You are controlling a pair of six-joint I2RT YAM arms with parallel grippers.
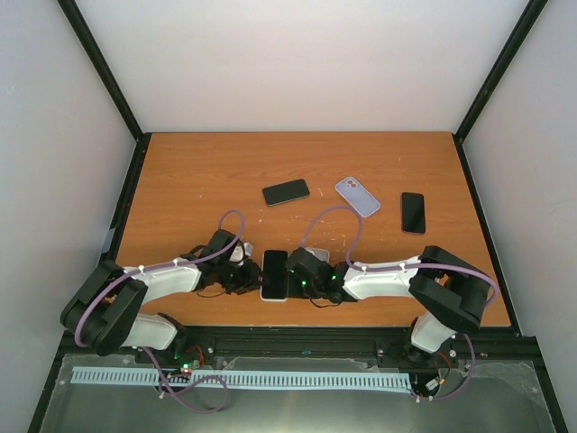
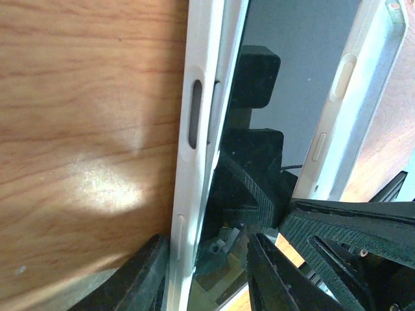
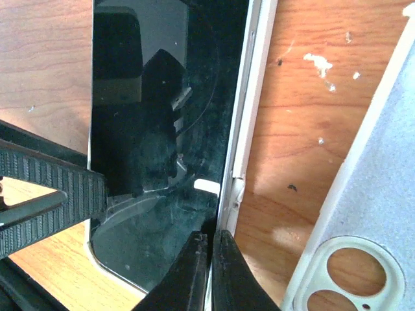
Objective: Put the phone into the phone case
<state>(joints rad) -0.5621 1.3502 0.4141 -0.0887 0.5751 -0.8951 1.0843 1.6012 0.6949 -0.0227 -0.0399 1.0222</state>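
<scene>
A black phone (image 1: 275, 271) lies screen up inside a white phone case (image 1: 273, 296) near the table's front edge. My left gripper (image 1: 247, 276) is at its left side. In the left wrist view the left gripper (image 2: 207, 282) is open, one finger outside the case's side wall (image 2: 193, 162) and the other over the phone's screen (image 2: 292, 58). My right gripper (image 1: 301, 280) is at its right side. In the right wrist view the right gripper (image 3: 210, 262) is pinched shut on the case's thin rim (image 3: 241, 155), beside the screen (image 3: 155, 129).
A second pale case with camera holes (image 3: 363, 214) lies just right of the right gripper. Farther back are a black phone (image 1: 286, 191), a lavender case (image 1: 358, 196) and another black phone (image 1: 413, 212). The table's front edge is close to both grippers.
</scene>
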